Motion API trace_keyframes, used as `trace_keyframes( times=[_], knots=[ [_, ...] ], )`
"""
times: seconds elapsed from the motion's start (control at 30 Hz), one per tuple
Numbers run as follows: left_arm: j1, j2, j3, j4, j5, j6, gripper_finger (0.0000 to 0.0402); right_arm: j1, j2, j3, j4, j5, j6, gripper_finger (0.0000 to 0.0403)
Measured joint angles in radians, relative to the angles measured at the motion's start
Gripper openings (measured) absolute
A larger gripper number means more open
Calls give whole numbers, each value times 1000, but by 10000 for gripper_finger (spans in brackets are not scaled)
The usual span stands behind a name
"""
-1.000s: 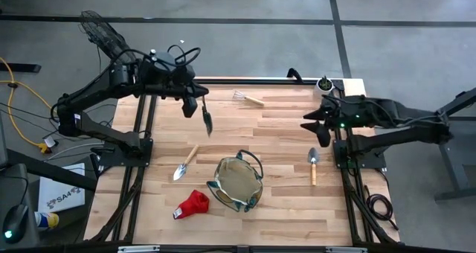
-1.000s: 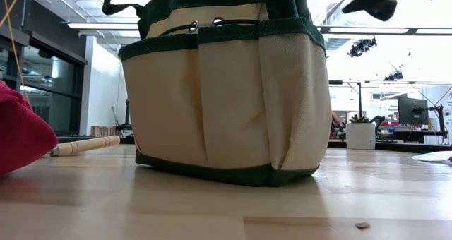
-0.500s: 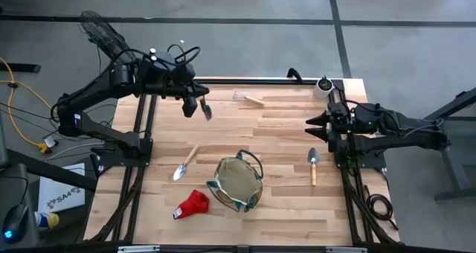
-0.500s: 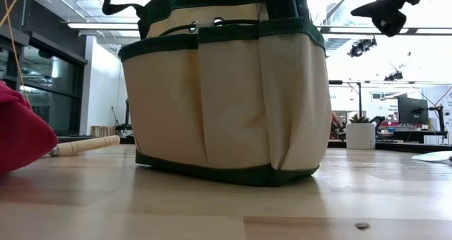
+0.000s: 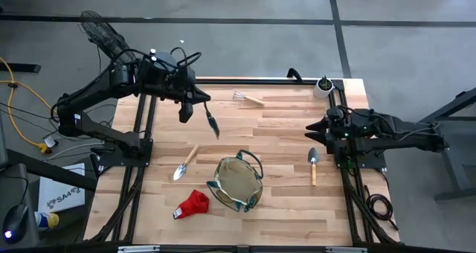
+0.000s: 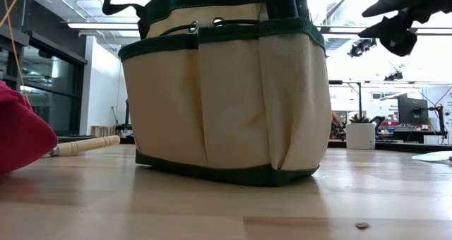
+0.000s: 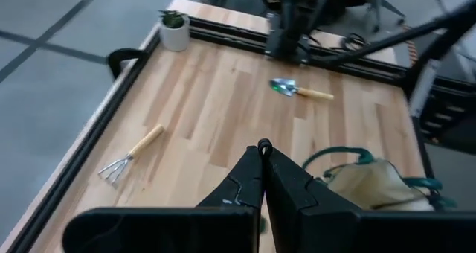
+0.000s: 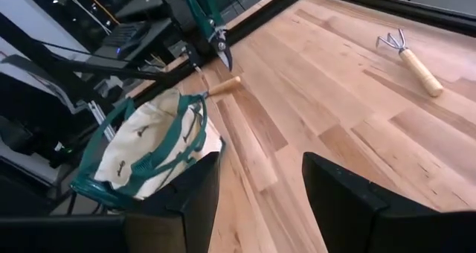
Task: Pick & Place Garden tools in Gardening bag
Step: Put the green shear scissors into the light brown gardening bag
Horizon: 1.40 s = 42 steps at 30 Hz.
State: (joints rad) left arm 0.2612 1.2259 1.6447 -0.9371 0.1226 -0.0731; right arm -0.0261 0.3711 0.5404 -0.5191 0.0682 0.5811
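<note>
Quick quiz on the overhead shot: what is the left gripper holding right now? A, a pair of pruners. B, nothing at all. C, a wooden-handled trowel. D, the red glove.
A: in the high view the left gripper is shut on the pruners, which hang above the table, while both trowels and the red glove lie on the wood.

Tan gardening bag (image 5: pixel 238 184) open mid-table, trowels (image 5: pixel 185 162) either side, red glove (image 5: pixel 192 205), rake (image 5: pixel 248 98), pruners (image 5: pixel 212 122) aloft.
</note>
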Motion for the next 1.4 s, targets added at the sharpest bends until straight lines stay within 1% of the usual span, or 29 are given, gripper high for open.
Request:
trace_keyframes(
  times=[0.23,0.33,0.63,0.83,1.07,1.33,1.4],
  knots=[
    [0,0,0,0,142,77,0,0,0,0,-1,2,-9,184],
    [0,0,0,0,204,136,0,0,1,0,-1,3,-9,184],
    [0,0,0,0,336,244,0,0,1,0,-1,3,-9,184],
    [0,0,0,1,387,262,0,0,1,1,-1,3,-9,184],
    [0,0,0,8,399,261,0,0,1,1,-1,3,-9,184],
    [0,1,0,66,402,262,0,0,1,1,-1,3,-9,184],
    [0,1,0,67,417,266,0,0,1,1,-1,3,-9,184]
  ],
)
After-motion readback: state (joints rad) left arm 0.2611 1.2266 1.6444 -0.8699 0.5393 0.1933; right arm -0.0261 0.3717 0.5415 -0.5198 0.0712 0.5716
